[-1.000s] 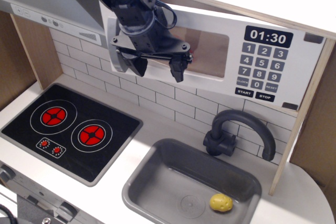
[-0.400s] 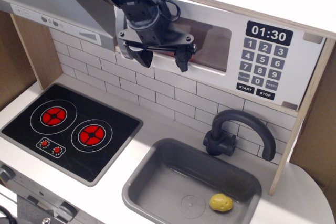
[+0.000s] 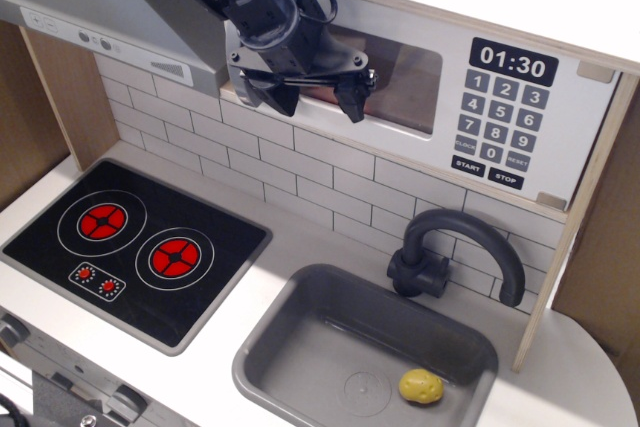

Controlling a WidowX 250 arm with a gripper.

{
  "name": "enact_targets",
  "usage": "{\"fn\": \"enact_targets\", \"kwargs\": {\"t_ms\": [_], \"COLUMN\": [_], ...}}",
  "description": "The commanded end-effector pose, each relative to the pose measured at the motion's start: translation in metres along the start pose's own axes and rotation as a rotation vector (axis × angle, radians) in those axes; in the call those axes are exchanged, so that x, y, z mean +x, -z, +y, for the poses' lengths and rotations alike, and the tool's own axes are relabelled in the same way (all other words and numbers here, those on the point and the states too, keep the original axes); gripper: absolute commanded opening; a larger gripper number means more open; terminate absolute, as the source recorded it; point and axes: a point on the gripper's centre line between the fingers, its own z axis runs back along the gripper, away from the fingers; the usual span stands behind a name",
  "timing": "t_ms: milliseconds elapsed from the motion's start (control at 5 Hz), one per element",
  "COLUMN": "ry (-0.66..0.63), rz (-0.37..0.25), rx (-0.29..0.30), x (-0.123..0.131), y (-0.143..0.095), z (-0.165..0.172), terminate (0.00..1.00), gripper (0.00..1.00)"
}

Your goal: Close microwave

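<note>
Toy microwave [image 3: 450,87] at 1 o'clock of frame, above tiled backsplash [image 3: 300,162]; door about flush with front. Clock display [image 3: 513,64] reads 01:30, keypad [image 3: 493,127] beneath it. Black gripper [image 3: 318,97] against door's left part, fingers spread apart, nothing between them. Stovetop [image 3: 135,247] at 8 o'clock. Sink [image 3: 300,347] at 6 o'clock holds yellow potato [image 3: 421,386]; dark faucet [image 3: 455,252] behind basin.

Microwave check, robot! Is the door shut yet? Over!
Gripper open, fingers spread, pressed against the door's left end. Microwave door looks flush, about shut. Nothing in the way. Over.
</note>
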Motion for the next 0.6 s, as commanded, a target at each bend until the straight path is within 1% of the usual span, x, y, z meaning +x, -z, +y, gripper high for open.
{"fn": "enact_targets", "kwargs": {"t_ms": [0,200,400], "ry": [0.004,-0.002,0.008], "rz": [-0.060,-0.079,-0.064], "rx": [0.000,0.000,0.017], "x": [0.019,0.023,0.012], "y": [-0.003,0.005,-0.003], "z": [0.001,0.002,0.006], "terminate": [0.00,0.00,0.00], "gripper": [1.00,1.00,1.00]}}
